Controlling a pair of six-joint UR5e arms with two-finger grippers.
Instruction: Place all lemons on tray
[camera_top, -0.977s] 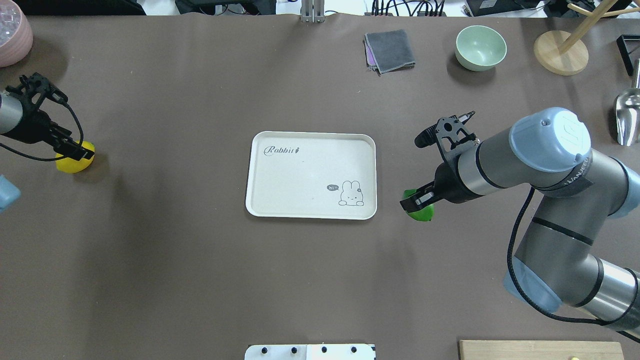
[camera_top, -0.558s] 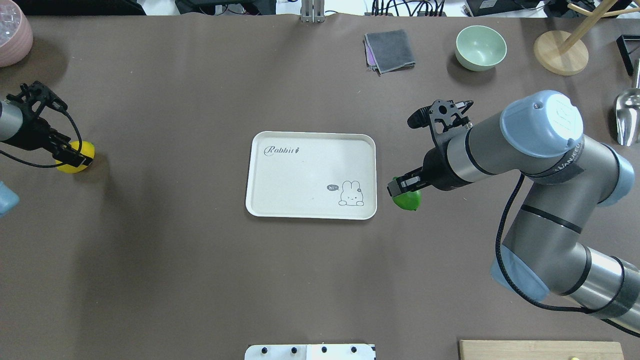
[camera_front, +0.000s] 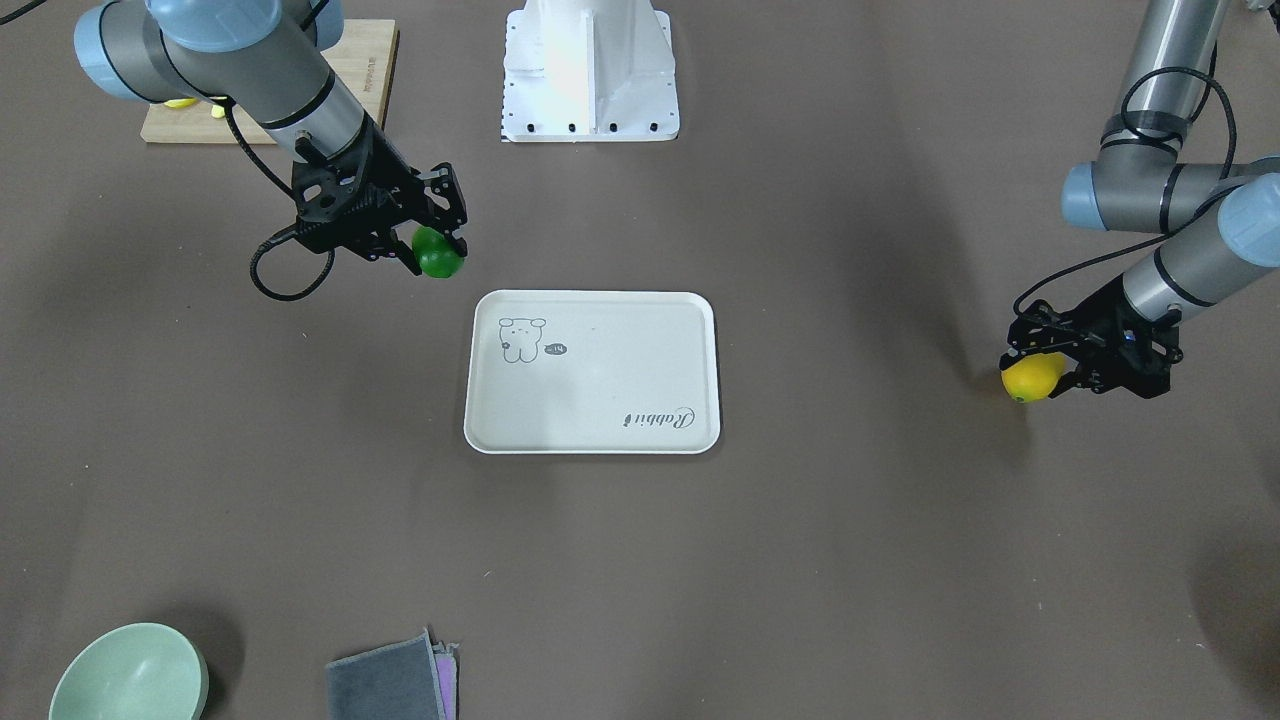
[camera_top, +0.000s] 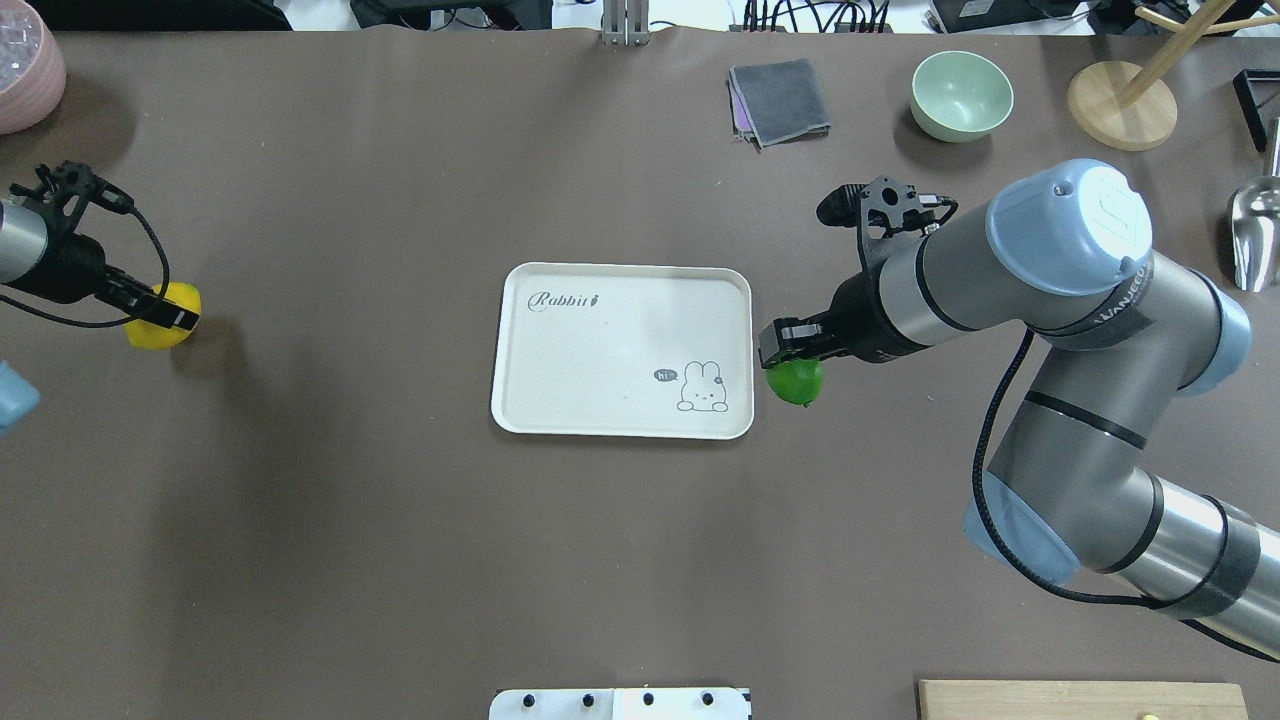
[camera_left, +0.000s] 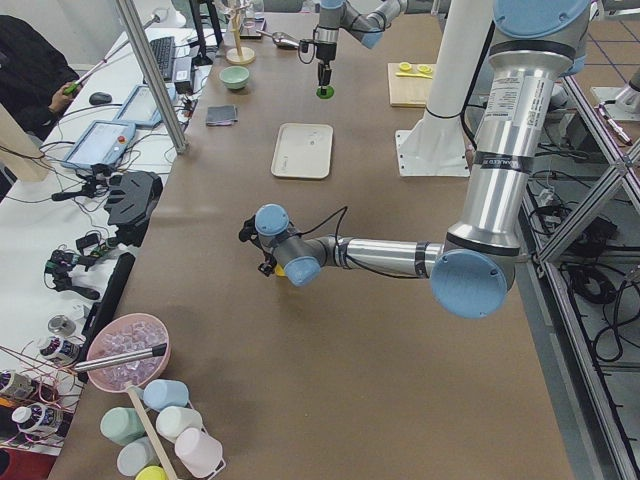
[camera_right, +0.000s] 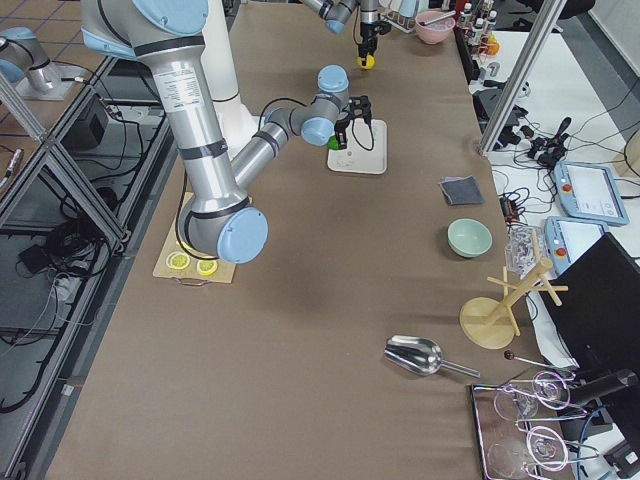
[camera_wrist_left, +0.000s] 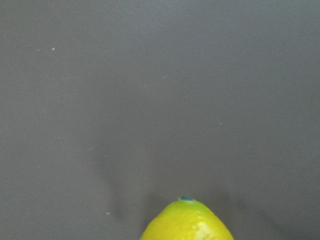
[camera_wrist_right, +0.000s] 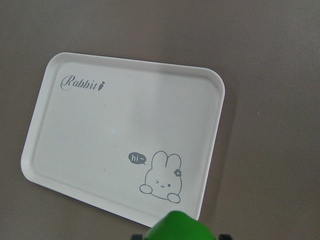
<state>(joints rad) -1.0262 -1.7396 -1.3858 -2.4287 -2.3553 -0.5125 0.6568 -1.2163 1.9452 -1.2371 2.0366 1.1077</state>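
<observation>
Brown-covered table (camera_top: 350, 550), one tray (camera_top: 620, 340) at its middle, nothing on it.

Front-facing view: right gripper (camera_front: 436, 243) is clamped on the green lemon (camera_front: 440, 258), which appears lifted off the surface. The tray's corner lies just ahead of the fingertips. Left gripper (camera_front: 1045, 365) is closed around the yellow lemon (camera_front: 1030, 380), with the tray well apart from that hand across bare table.

Overhead view: a second ago the green lemon hung short of the tray. Now it is just beside the short rim, not yet over it. The yellow lemon has shifted only slightly toward the tray. The tray has not moved.

Side views: both hands too small to add anything about the grips.

Left wrist view: the yellow lemon's tip shows at the bottom edge, only table ahead, no tray in sight. Fingers not shown.

Right wrist view: the green lemon's top shows at the bottom edge, and the tray fills the frame directly ahead.

Judgement: the right arm is mid-carry and near its release point. It needs a short run over the rim, then lower and open. The left arm's carry has barely begun. Neither lemon is placed, so the task is early.
</observation>
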